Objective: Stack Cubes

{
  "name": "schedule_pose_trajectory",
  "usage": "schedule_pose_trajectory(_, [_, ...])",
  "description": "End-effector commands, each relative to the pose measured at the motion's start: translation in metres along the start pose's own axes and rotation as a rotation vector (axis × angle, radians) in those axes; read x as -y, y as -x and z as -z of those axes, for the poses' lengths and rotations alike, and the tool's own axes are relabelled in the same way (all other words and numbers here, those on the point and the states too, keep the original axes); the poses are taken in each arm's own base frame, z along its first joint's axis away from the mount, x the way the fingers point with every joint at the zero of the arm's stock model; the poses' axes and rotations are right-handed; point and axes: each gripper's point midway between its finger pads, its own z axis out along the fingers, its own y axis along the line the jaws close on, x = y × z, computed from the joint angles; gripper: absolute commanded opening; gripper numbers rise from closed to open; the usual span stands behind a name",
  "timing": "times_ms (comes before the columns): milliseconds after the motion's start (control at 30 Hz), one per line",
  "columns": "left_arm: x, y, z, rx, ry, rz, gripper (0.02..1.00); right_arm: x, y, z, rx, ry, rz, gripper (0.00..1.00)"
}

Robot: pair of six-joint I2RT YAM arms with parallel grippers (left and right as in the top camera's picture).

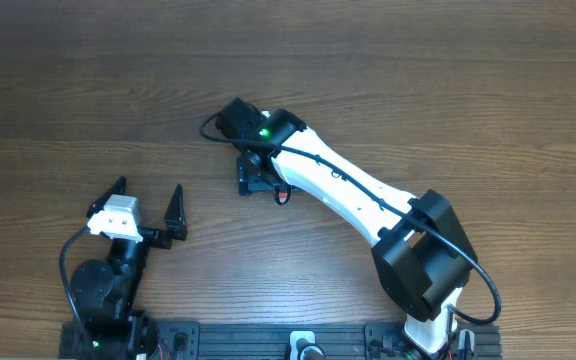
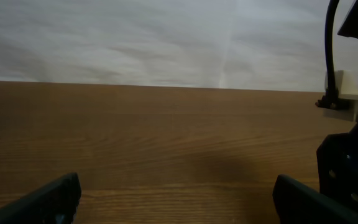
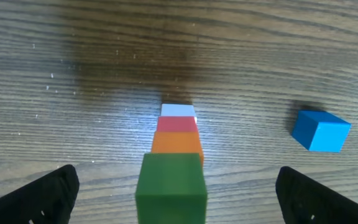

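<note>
A stack of cubes stands on the wooden table (image 3: pixel 55 74): green cube (image 3: pixel 170 186) on top, then orange cube (image 3: pixel 176 144), red cube (image 3: pixel 178 124) and white cube (image 3: pixel 178 111) at the bottom. A blue cube (image 3: pixel 320 130) lies alone on the table a short way from the stack. My right gripper (image 3: pixel 176 180) hovers open above the stack, its fingers wide on either side and touching nothing. In the top view the right gripper (image 1: pixel 256 178) sits near the table's middle. My left gripper (image 1: pixel 149 192) rests open and empty at the near left.
The right arm (image 1: pixel 348 195) stretches diagonally from the bottom right towards the middle; part of it shows as the right arm (image 2: pixel 353 155) in the left wrist view. Bare wood lies across the far side and the left of the table (image 1: pixel 88 80).
</note>
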Motion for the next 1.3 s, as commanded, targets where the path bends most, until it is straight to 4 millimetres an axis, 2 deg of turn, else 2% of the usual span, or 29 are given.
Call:
schedule_pose_trajectory(33, [0.000,-0.001,0.000,0.004,-0.005,-0.018,0.998,0.002,0.017,0.021,0.059,0.029,-0.016,0.993])
schedule_pose_trajectory(133, [0.000,-0.001,0.000,0.004,-0.005,-0.018,1.000,0.009,0.024,0.045,0.104,0.054,-0.021,0.993])
schedule_pose_trajectory(333, [0.000,-0.001,0.000,0.004,-0.005,-0.018,1.000,0.052,0.025,0.094,0.167,0.046,-0.088,0.993])
schedule_pose_trajectory(433, [0.000,-0.001,0.000,0.004,-0.005,-0.018,1.000,0.078,0.017,0.107,0.152,0.026,-0.131,0.993])
schedule_pose_trajectory(500, [0.000,-0.001,0.000,0.004,-0.005,-0.018,1.000,0.095,0.010,0.105,0.126,0.007,-0.160,0.991])
schedule_pose_trajectory(567, [0.000,-0.001,0.000,0.004,-0.005,-0.018,0.998,0.107,0.003,0.095,0.099,-0.009,-0.180,0.991])
schedule_pose_trajectory(633, [0.000,-0.001,0.000,0.004,-0.005,-0.018,1.000,0.113,-0.004,0.078,0.066,-0.017,-0.185,0.991])
schedule_pose_trajectory(767, [0.000,-0.001,0.000,0.004,-0.005,-0.018,0.998,0.107,-0.014,0.036,0.029,0.018,-0.164,0.993])
schedule_pose_trajectory(900, [0.000,-0.001,0.000,0.004,-0.005,-0.018,0.998,0.106,-0.020,0.002,0.023,0.021,-0.167,0.993])
schedule_pose_trajectory(1100, [0.000,-0.001,0.000,0.004,-0.005,-0.018,0.998,0.115,-0.023,-0.029,-0.010,-0.005,-0.189,0.993])
schedule_pose_trajectory(1300, [0.000,-0.001,0.000,0.004,-0.005,-0.018,1.000,0.117,-0.015,-0.061,-0.041,-0.026,-0.181,0.993])
